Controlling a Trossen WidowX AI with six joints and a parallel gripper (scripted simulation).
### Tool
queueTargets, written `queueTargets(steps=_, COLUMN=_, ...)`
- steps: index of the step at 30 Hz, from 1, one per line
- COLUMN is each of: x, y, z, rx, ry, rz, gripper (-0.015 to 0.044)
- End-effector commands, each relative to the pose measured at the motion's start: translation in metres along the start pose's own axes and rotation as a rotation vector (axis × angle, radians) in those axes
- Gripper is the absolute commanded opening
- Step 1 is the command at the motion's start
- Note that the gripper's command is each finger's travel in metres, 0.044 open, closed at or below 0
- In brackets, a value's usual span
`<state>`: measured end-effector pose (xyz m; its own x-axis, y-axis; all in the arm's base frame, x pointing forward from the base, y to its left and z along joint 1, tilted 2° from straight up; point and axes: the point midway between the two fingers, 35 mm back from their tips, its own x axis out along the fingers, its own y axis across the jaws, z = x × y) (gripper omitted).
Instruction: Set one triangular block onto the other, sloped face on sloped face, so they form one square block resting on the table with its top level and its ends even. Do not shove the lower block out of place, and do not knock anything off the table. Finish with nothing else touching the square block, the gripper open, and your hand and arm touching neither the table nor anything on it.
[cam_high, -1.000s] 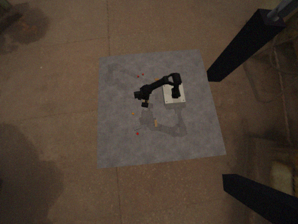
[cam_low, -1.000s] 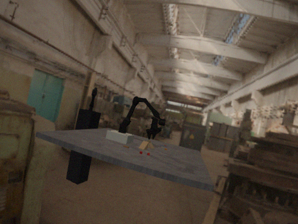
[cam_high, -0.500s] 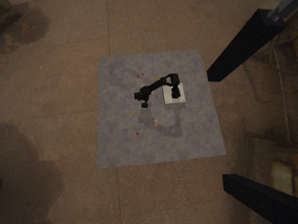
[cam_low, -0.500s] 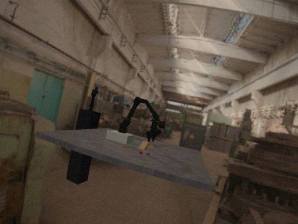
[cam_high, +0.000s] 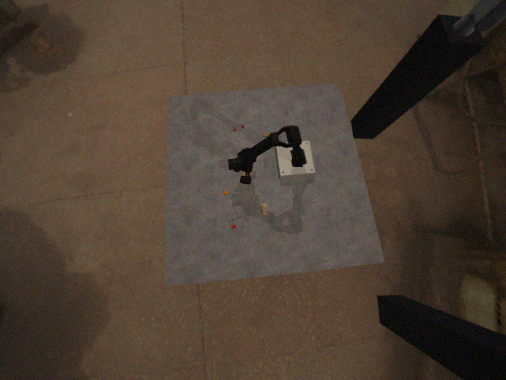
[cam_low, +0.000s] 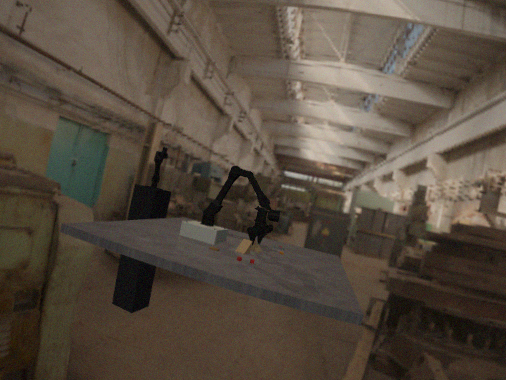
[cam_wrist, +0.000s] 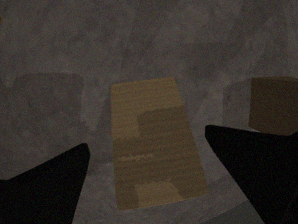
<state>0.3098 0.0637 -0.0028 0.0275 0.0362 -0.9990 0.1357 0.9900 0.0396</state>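
One triangular wood block (cam_wrist: 155, 142) (cam_low: 257, 248) lies on the table under my gripper (cam_wrist: 148, 140) (cam_low: 256, 243) (cam_high: 246, 174). In the wrist view its long rectangular face shows between the two open fingers, with shadow across it. The fingers stand wide to either side of it. Whether they reach down beside it is not clear. The other triangular block (cam_wrist: 273, 106) (cam_low: 243, 246) stands apart, past the right finger in the wrist view, and nearer the camera in the exterior view. In the top view the arm hides it. My gripper is open and empty.
The white base box (cam_high: 285, 165) (cam_low: 200, 233) stands beside the blocks. A tan piece (cam_high: 265, 209), orange pieces (cam_high: 266, 134) (cam_high: 226, 193) and small red pieces (cam_high: 234, 129) (cam_high: 242, 126) (cam_high: 233, 227) lie around them on the grey table (cam_high: 200, 250).
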Motion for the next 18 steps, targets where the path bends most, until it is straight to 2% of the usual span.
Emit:
queueTargets(steps=1, x=0.010, y=-0.001, z=-0.002, rx=-0.003, ry=0.010, rz=0.000, gripper=0.0440)
queueTargets(steps=14, x=0.028, y=-0.002, z=-0.003, rx=-0.003, ry=0.010, rz=0.001, gripper=0.0440)
queueTargets(steps=18, x=0.028, y=-0.002, z=-0.003, rx=-0.003, ry=0.010, rz=0.001, gripper=0.0335)
